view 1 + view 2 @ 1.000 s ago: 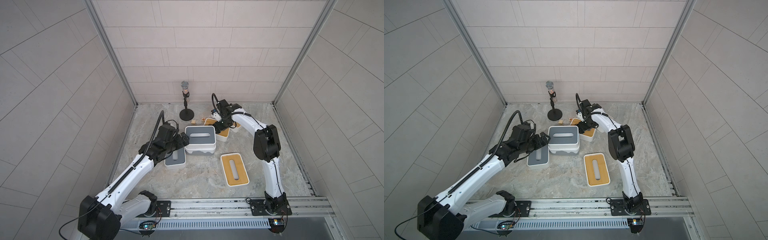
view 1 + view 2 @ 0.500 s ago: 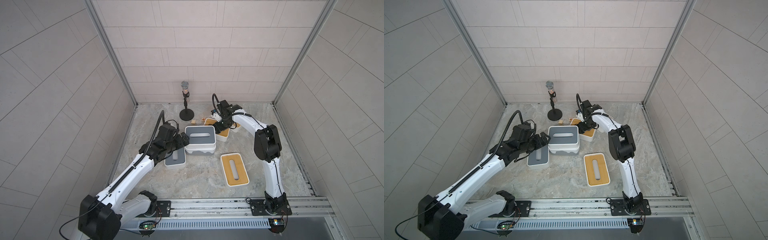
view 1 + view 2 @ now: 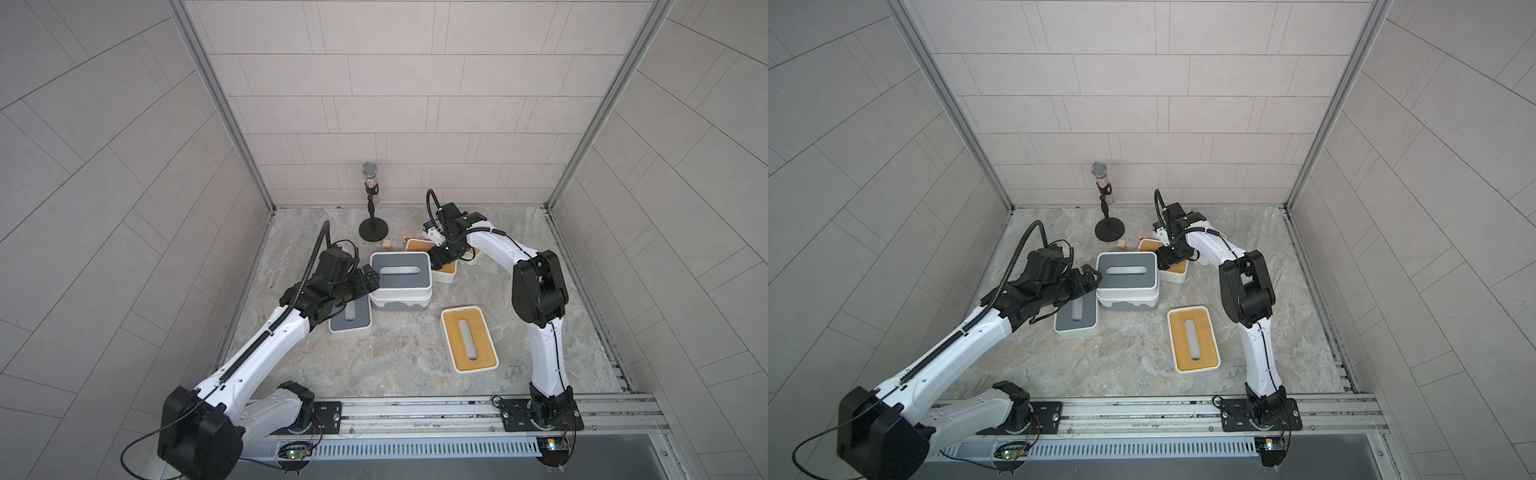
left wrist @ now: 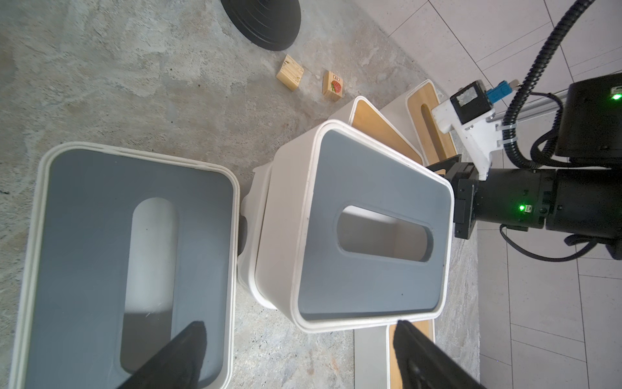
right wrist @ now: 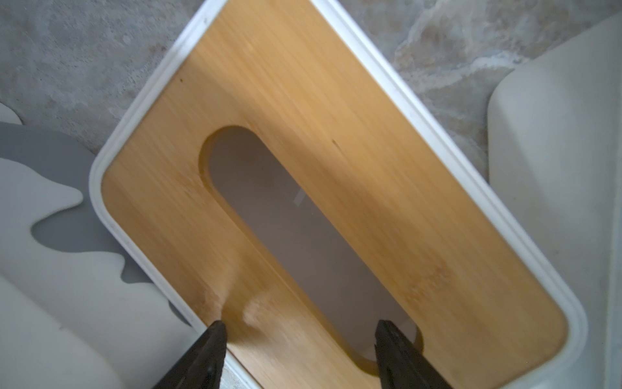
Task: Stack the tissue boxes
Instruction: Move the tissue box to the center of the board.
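A: Marble tabletop (image 3: 395, 365), tiled walls. What's stacked?
B: The grey-lidded box (image 3: 417, 262) sits on the grey-based box (image 3: 399, 301) mid-table. A low grey box (image 3: 361, 324) is just beside them, and a lone bamboo box (image 3: 482, 353) lies nearer the front.
A: Claws?
B: The left gripper (image 4: 299, 323) is spread wide beside the stack, gripping nothing. The right gripper (image 5: 299, 323) straddles the rear bamboo box (image 5: 303, 101), rim to slot. Pinching or not, I cannot tell.

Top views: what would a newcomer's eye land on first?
The two-box stack mid-table: a grey-lidded tissue box sitting on a white box with a grey base. Next, the grippers flanking it: the left gripper open beside the stack, and the right gripper straddling one side of the lid of a bamboo-lidded box just behind. A microphone stands by the back wall.
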{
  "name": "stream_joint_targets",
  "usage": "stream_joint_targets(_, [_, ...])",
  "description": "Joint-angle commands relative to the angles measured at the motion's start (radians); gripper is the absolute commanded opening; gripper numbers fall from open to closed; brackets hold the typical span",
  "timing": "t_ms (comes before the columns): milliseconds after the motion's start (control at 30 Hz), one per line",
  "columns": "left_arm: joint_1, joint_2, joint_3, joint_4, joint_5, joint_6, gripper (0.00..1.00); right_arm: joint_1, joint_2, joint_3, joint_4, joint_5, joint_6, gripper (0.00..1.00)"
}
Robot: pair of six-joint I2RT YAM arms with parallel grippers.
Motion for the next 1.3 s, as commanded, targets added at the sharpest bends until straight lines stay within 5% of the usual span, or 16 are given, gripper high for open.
stream_joint_targets(0, [0.003, -0.004, 0.021, 0.004, -0.007, 0.006, 0.93, 0.009, -0.017, -0.032, -0.075, 0.031, 0.003, 0.72])
stream_joint_targets(567, [0.002, 0.004, 0.025, 0.005, 0.003, 0.009, 0.93, -0.088, -0.132, -0.191, -0.012, 0.226, 0.152, 0.70])
stream_joint_targets(1267, [0.003, -0.013, 0.024, 0.038, -0.041, 0.003, 0.93, -0.039, -0.055, -0.087, -0.016, 0.104, 0.108, 0.76])
